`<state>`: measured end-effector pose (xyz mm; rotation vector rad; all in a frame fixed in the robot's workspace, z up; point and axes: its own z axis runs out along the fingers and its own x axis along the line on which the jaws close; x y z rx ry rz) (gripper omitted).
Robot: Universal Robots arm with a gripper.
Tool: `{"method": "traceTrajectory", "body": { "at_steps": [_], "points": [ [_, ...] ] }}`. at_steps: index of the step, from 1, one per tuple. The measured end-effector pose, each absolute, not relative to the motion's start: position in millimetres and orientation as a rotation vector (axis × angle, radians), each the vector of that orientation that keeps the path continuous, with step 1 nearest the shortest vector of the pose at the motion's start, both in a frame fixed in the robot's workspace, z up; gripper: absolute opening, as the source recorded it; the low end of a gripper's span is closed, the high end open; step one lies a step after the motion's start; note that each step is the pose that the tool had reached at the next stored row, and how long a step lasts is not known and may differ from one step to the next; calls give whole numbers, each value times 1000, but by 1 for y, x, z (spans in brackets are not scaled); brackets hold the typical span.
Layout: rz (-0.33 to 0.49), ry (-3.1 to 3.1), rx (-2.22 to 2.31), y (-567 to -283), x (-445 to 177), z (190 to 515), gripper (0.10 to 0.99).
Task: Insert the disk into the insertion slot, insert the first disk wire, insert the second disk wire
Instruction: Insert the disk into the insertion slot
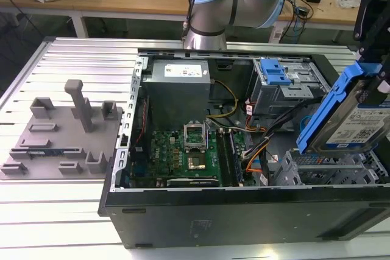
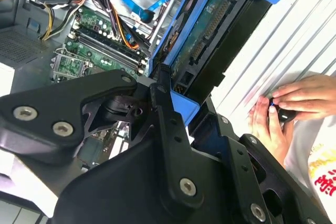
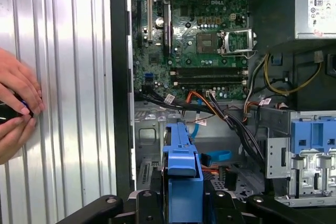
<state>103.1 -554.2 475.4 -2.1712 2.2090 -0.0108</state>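
While the fingers clamp the disk by its edge, it hangs tilted above the slot, apparently to align.

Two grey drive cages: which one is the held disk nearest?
The low perforated insertion slot at the exterior view's right, just below the tilted disk in the jaws; the taller cage with the blue latch sits farther back.

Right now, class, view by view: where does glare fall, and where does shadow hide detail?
First wrist view: glare streaks the ribbed silver metal table. Second wrist view: the blue-framed silver disk looks dim against that bright table. Exterior view: the open black computer case shades its own interior.
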Motion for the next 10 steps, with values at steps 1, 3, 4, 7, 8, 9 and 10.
{"method": "traceTrajectory", "body": {
  "at_steps": [1,3,4,7,8,9,10],
  "points": [
    [-11,2206,-2174,-554,103,475,369],
    [-11,2206,-2175,-554,103,475,369],
    [-11,2206,-2175,-554,103,475,369],
    [-11,2206,-2174,-554,103,475,369],
    [-11,2206,-2174,-554,103,475,369],
    [-11,2206,-2174,-554,103,474,369],
    [-11,2206,-2174,-554,103,474,369]
  ]
}}
